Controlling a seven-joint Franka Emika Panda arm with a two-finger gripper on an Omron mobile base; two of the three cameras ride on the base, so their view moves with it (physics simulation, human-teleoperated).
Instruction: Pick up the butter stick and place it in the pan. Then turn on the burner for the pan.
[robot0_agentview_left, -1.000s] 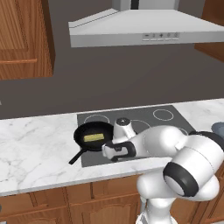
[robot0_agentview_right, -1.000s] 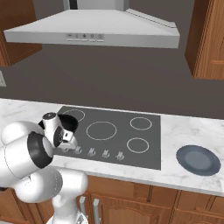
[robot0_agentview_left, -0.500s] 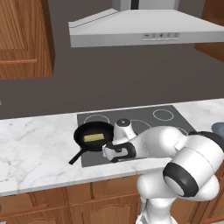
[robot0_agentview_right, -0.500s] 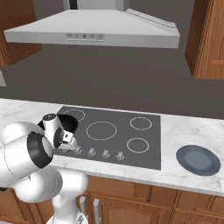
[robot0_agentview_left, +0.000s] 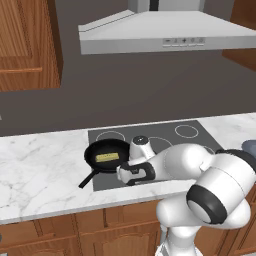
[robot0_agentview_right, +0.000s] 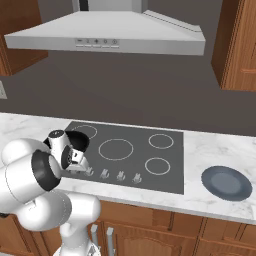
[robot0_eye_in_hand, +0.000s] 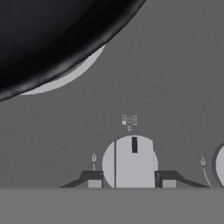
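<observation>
Butter stick (robot0_agentview_left: 107, 157) lay flat inside the pan (robot0_agentview_left: 106, 154), which sat on the front-left burner of the cooktop (robot0_agentview_left: 195, 140); so by my read the placing part was done and only the burner knob was left. My end effector (robot0_eye_in_hand: 129, 183) was clenched on the round grey knob (robot0_eye_in_hand: 129, 162), one finger tip either side, knob pointer mark facing up toward the pan.

Risks from here, as I judged them: this knob might not be the one for the pan's burner, the small square diagram above it was too tiny to read for sure. Tips gripped only the knob edges, so they could slip on the twist and leave it off. Wrist sat close to the pan rim; a big roll could nudge it.

Hand view gave the knob, tips and pan underside rim close up, nothing of the butter. Left base view showed the butter in the pan. Right base view showed the row of knobs (robot0_agentview_right: 112, 174) and a dark plate (robot0_agentview_right: 226, 183) far along the counter (robot0_agentview_right: 210, 150), pan mostly hidden behind my arm.
</observation>
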